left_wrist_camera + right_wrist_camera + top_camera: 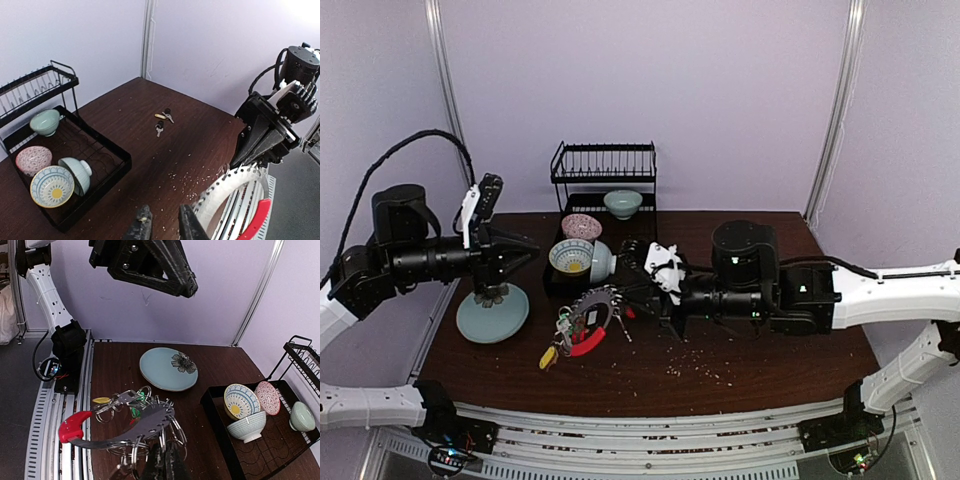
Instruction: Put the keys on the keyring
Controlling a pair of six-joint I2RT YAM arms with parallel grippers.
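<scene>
The keyring (145, 422) is a grey crescent plate hung with several wire rings, with a red clip (74, 426) at one end and yellow and green tagged keys. My right gripper (165, 460) is shut on it at its near edge and holds it well above the table. It also shows below mid-table as the keyring (588, 322) and low on the right as the keyring (232, 192). Loose keys (162, 120) lie apart on the far table. My left gripper (164, 216) hovers high to the left of the keyring, fingers apart with nothing between them; seen from above, the left gripper (523, 250) is over the plate.
A black dish rack (605, 165) stands at the back, its tray (107, 160) holding several bowls. A light blue flowered plate (492, 315) lies at the left. Crumbs (692, 360) are scattered on the dark wood in front of the right arm.
</scene>
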